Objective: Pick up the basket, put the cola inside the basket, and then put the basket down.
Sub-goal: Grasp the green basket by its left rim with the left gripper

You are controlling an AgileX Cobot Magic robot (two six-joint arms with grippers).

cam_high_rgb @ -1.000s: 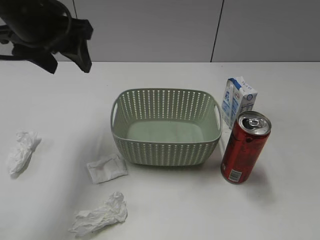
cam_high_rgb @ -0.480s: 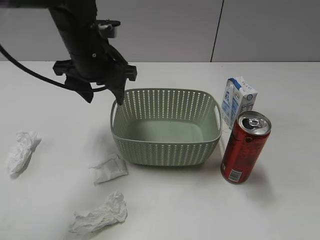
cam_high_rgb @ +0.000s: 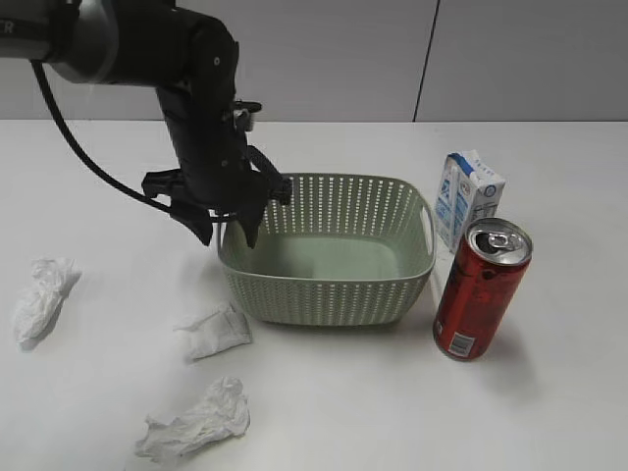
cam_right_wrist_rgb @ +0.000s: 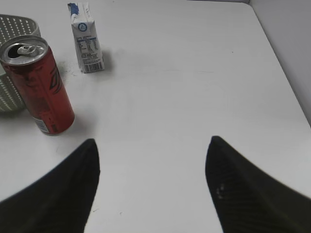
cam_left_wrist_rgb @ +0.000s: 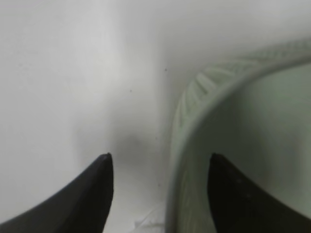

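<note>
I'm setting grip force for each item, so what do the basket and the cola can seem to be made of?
The basket looks like moulded plastic, matte pale green: uniform colour, rounded rim, regular rows of slots through its walls. The cola can looks like thin metal: glossy red body with highlights, bare silvery top with a pull tab. Wall stiffness of either cannot be judged from the pictures.

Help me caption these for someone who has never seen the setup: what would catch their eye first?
Most striking is the black left arm, its open pincer straddling the left rim of the sage-green basket at mid-table, one finger inside and one outside. Next comes the red cola standing upright just right of the basket, with a small white-and-blue carton behind it. Crumpled white tissues lie scattered on the table's left and front.
</note>
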